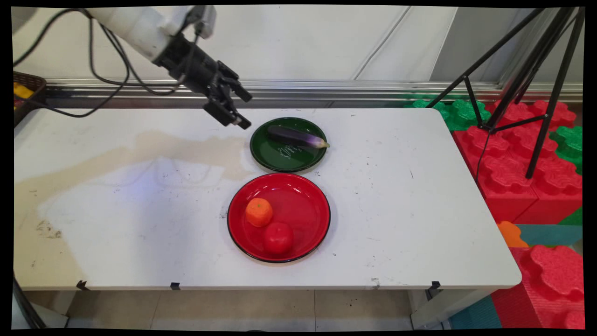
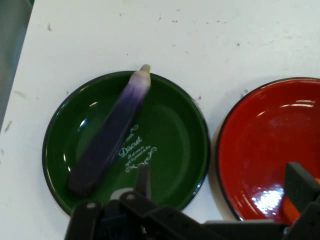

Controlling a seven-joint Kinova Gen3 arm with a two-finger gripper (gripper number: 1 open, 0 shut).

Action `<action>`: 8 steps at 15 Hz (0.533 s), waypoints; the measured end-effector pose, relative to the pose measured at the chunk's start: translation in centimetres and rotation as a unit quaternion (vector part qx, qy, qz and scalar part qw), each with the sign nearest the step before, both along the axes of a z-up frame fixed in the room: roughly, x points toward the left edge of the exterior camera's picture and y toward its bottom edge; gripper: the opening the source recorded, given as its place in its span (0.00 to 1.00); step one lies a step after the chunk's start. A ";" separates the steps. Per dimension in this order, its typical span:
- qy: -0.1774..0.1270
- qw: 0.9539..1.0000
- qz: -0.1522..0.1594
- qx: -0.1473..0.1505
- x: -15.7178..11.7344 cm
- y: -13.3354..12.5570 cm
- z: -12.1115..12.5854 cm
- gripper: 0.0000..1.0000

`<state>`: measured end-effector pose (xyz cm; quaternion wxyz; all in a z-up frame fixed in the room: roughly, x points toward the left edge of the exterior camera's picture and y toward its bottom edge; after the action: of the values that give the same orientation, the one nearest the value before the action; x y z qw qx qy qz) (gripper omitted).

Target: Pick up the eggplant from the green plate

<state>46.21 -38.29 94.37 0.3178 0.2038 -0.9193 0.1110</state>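
The jaws stand spread apart with nothing between them; the gripper (image 1: 234, 110) hangs in the air above the table's far side, tilted down toward the plates and touching none of them. Just below and ahead of the jaws lies the green plate (image 1: 275, 161), and in the hand view its near rim (image 2: 52, 165) sits right above the linkage, so the opening looks down onto that plate. On it rests a purple eggplant (image 1: 295, 136), lying slantwise across the plate's bottom, its dark blunt end toward the jaws and its pale tip (image 2: 142, 74) pointing away, reaching over the far rim. The eggplant is wholly free, apart from both fingers. Farther out, to one side of the jaws in the hand view and nearer the table's front edge in the main view, stands the red plate (image 1: 308, 219), just beside the green one with a narrow strip of table (image 1: 396, 210) between their rims. It holds an orange (image 1: 259, 212) and a red tomato (image 1: 278, 238), the two touching or nearly so, the orange left of the plate's centre and the tomato in the middle of its front part in the main view. As things lie, every item sits on a plate and the jaws carry nothing; whether anything is left to move I cannot tell from this
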 end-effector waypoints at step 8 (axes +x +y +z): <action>-0.052 0.998 -0.032 0.002 -2.8 -5.4 -5.0 1.00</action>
<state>43.45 -43.68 89.36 0.2726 0.1692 -0.9408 0.1095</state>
